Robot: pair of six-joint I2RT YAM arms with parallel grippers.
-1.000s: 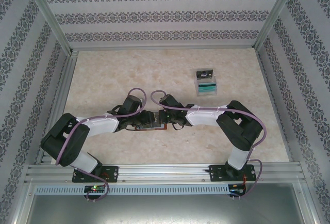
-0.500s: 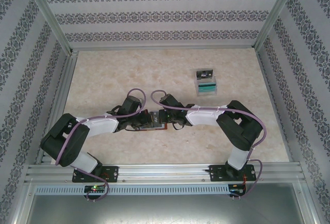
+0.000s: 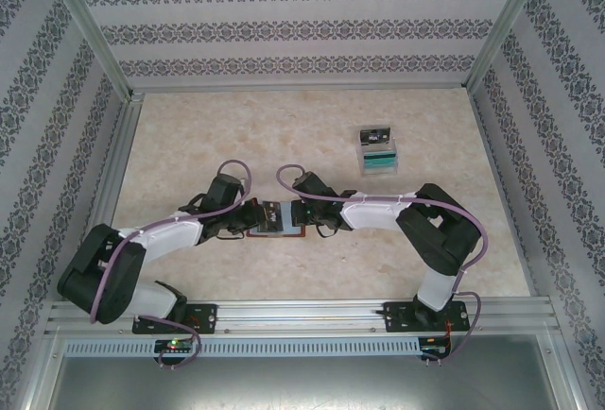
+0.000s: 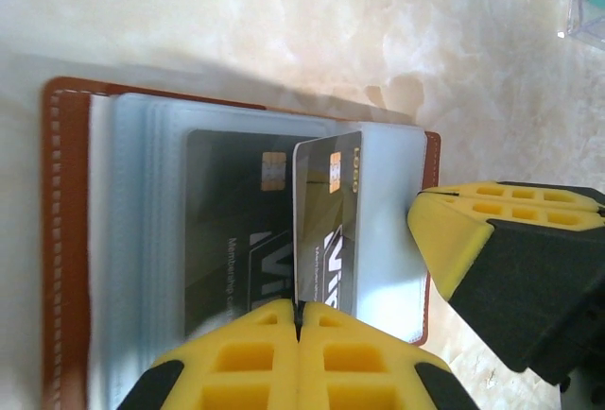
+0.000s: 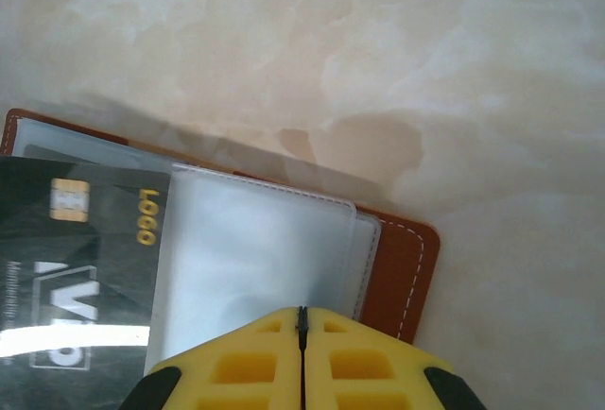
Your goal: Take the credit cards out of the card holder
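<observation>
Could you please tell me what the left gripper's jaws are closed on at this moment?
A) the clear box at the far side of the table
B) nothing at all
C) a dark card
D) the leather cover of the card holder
C: in the left wrist view the left gripper has its jaws pressed together on the edge of a dark card with a gold chip, tilted up from the open card holder.

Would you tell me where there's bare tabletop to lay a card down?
The table is bare between the left rail and the clear box, and between the card holder and the front rail. Crowded where the left gripper and right gripper meet at the holder.
</observation>
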